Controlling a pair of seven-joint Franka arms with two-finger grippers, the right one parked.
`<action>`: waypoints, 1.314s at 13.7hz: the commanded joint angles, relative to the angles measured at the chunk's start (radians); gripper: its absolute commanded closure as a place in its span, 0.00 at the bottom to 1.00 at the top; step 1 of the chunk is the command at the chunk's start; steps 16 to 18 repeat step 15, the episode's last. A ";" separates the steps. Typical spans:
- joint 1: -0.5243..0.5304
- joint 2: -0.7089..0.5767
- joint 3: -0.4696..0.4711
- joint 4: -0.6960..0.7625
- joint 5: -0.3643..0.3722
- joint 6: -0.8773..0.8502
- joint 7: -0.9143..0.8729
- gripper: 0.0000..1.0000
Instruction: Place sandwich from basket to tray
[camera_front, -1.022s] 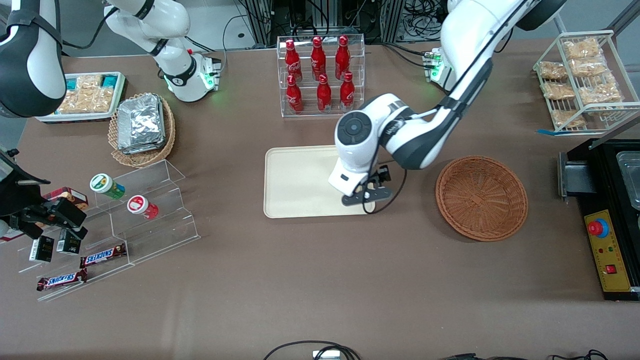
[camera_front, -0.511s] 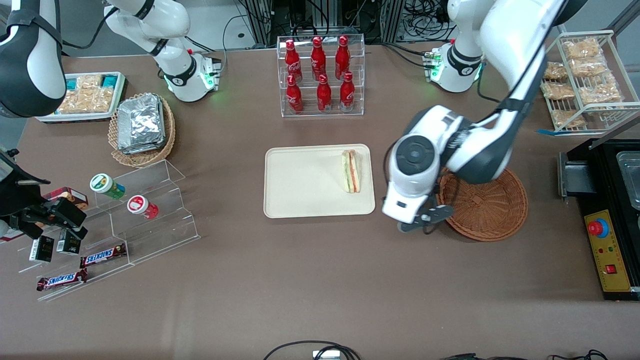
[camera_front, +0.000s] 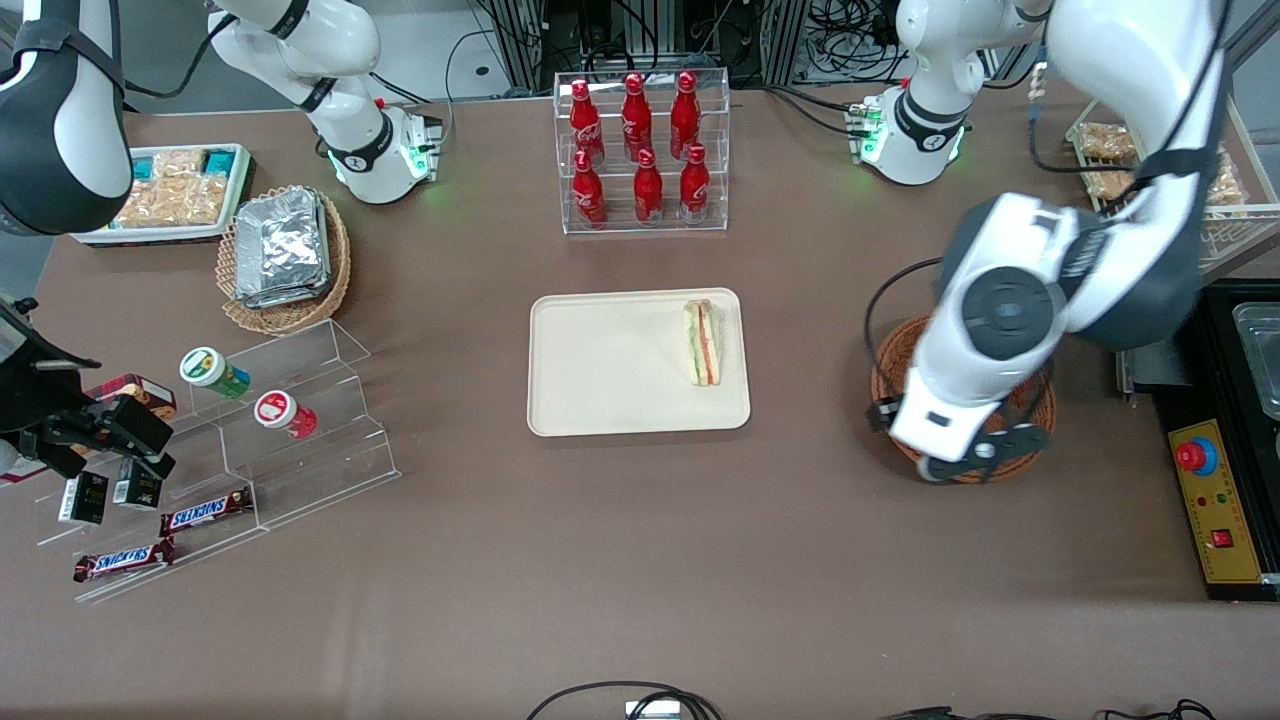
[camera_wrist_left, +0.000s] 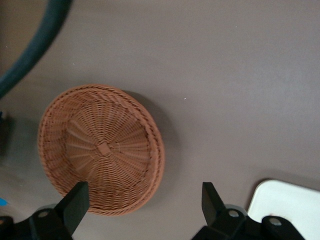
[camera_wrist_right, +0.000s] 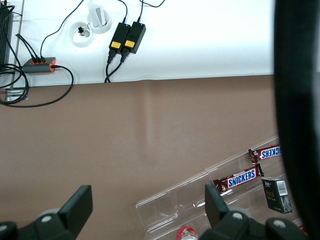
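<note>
Brown matte worktop (camera_front: 640, 560); I see my hand (camera_wrist_left: 145, 207) spread, holding nothing, above the round woven basket (camera_wrist_left: 100, 149). Well apart from it, the layered wedge sandwich (camera_front: 704, 342) lies on the smooth cream tray (camera_front: 600, 365).

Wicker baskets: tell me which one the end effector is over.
The reddish-brown basket, empty, toward the working arm's end. The open end effector hangs above it. The tan basket holds foil packets.

The working arm's wrist is covering most of the basket (camera_front: 1040, 385) in the front view, leaving only rim arcs showing. The gripper (camera_wrist_left: 145, 205), hanging above the basket with fingers spread wide, is running off the wrist picture's edge. The tray (camera_wrist_left: 290, 210) is showing just 1 cut-off corner there.
</note>
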 joint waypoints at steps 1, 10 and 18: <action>0.014 -0.129 0.095 -0.038 -0.113 -0.049 0.186 0.01; -0.114 -0.424 0.476 -0.136 -0.284 -0.214 0.736 0.01; -0.129 -0.435 0.470 -0.127 -0.285 -0.222 0.764 0.01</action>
